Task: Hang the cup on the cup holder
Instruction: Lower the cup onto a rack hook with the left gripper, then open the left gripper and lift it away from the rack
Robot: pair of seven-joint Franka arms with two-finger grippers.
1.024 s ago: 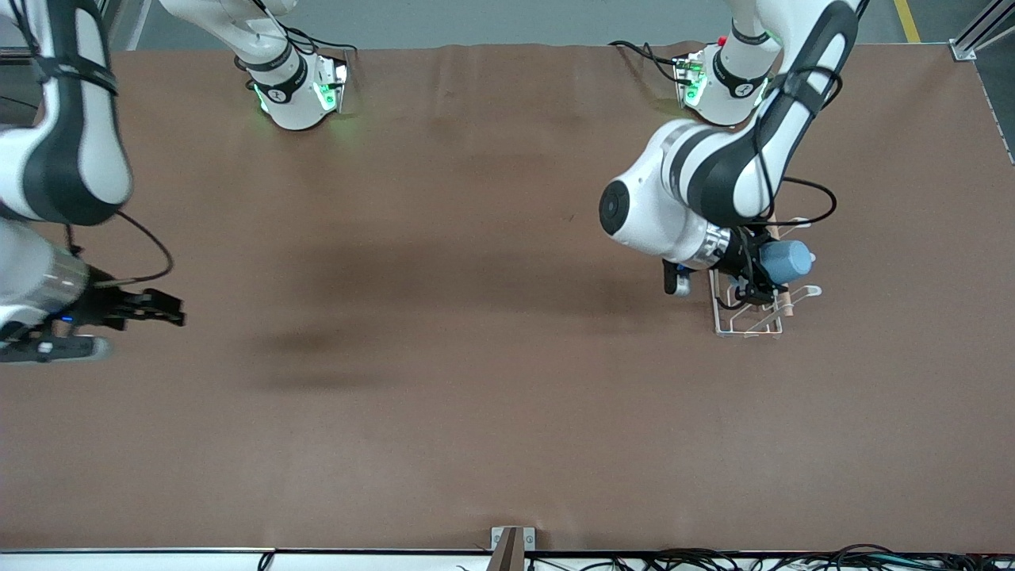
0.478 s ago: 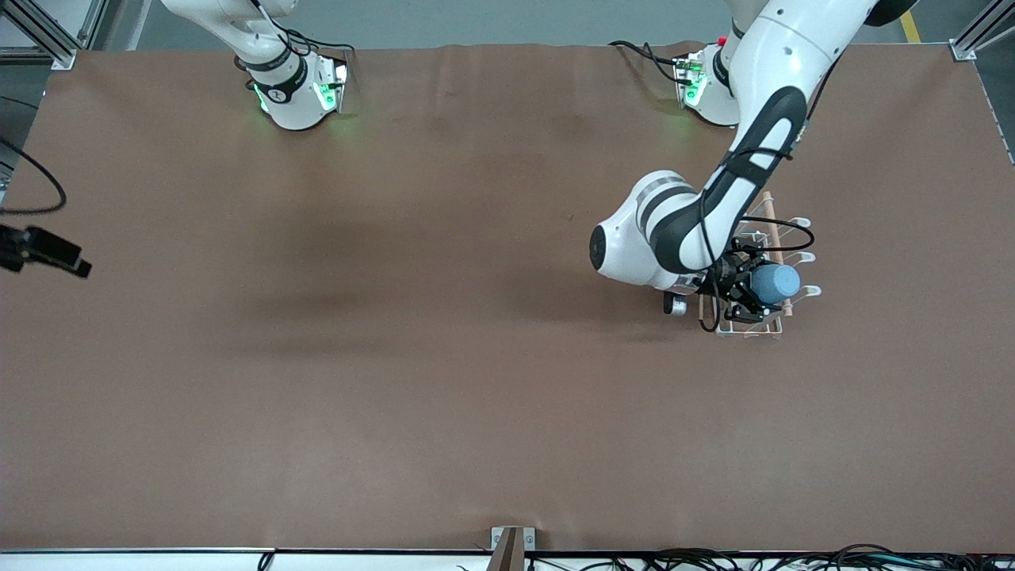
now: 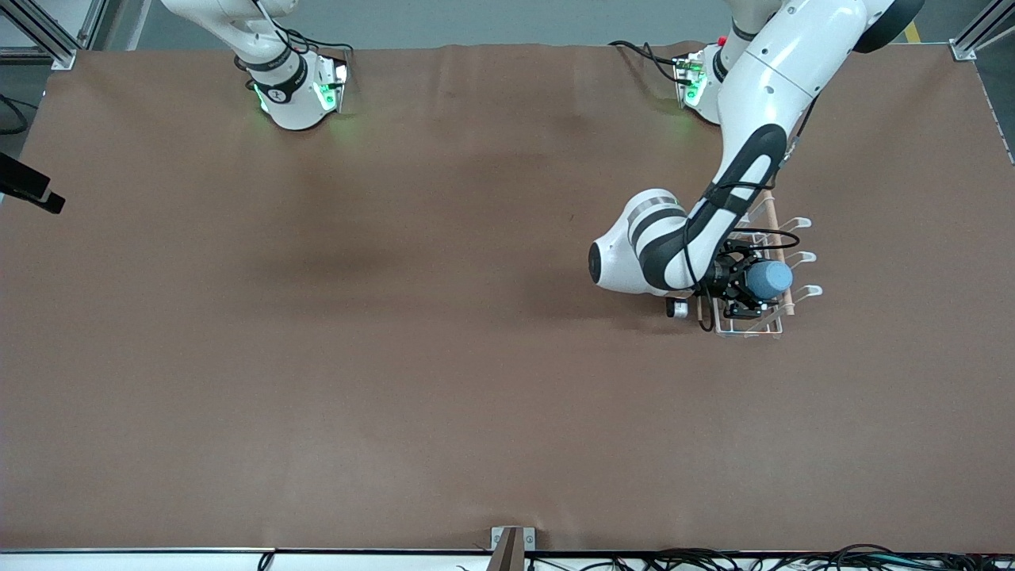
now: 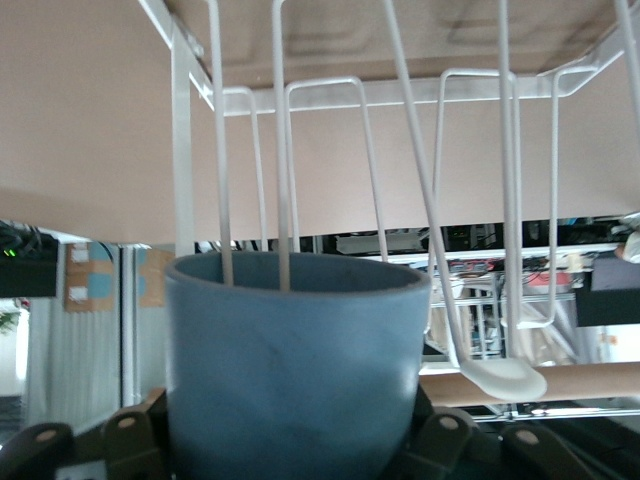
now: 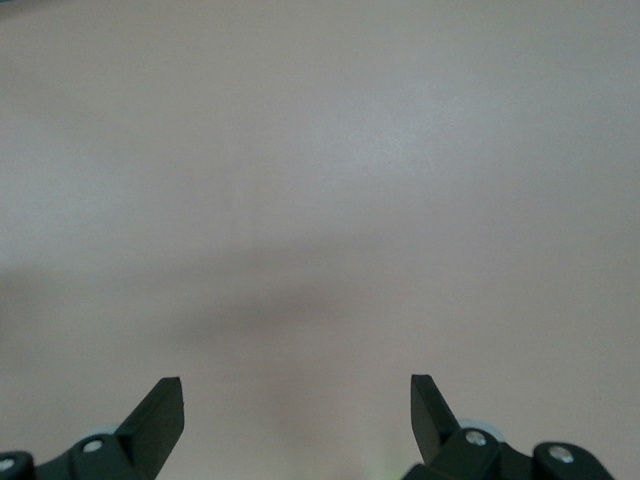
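Note:
My left gripper [image 3: 741, 287] is opening around the light-blue cup [image 3: 767, 279], which is on its side over the white wire cup holder [image 3: 749, 330], at the end nearer the front camera. In the left wrist view the cup [image 4: 295, 370] fills the bottom, and two wires of one prong [image 4: 283, 190] run into its open mouth. The wooden rod [image 4: 570, 382] lies beside it. My right gripper [image 5: 297, 400] is open and empty above bare table. In the front view only a dark part of the right gripper [image 3: 30, 190] shows at the edge.
The brown table cover [image 3: 436, 357] spreads wide around the rack. The other loop-tipped prongs [image 3: 802, 258] stick out toward the left arm's end of the table. Cables [image 3: 753, 559] lie along the edge nearest the front camera.
The left arm has stretched and brought the cup down onto the rack's prong. The right arm has drawn back, almost out of the front view.

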